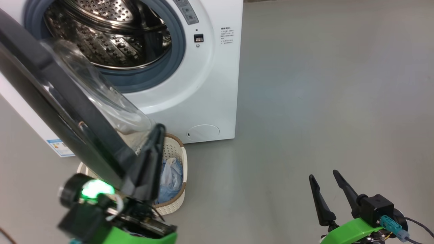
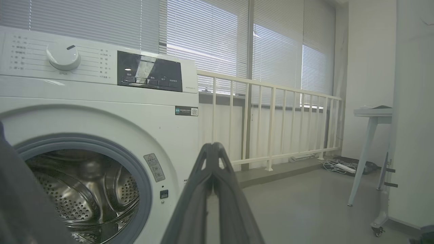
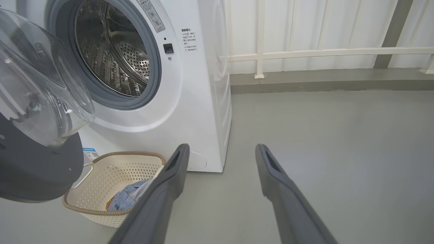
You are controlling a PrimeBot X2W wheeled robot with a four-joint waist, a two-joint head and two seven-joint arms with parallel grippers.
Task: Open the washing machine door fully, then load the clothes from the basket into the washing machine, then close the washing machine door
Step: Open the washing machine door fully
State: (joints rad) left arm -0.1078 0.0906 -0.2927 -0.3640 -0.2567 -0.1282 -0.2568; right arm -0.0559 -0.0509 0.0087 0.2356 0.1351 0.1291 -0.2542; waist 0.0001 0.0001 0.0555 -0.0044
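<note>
The white washing machine (image 1: 203, 88) stands at the upper left with its steel drum (image 1: 108, 37) exposed. The washing machine door (image 1: 67, 98) hangs swung out, its black rim slanting down toward me and its glass bowl (image 3: 37, 98) facing the drum. My left gripper (image 1: 157, 130) is shut, its fingers lying along the rim's lower edge; in the left wrist view the left gripper (image 2: 213, 146) has nothing between its fingers. The cream basket (image 1: 179, 145) sits on the floor under the door, holding the light blue clothes (image 1: 171, 178). My right gripper (image 1: 323, 174) is open and empty, right of the basket (image 3: 101, 176) and clothes (image 3: 125, 200).
Grey floor (image 1: 322, 84) stretches wide to the right of the machine. A white railing (image 2: 271, 125) runs along the window wall behind it. A table on slanted legs (image 2: 368, 149) and a power strip (image 2: 339, 166) stand at the far right.
</note>
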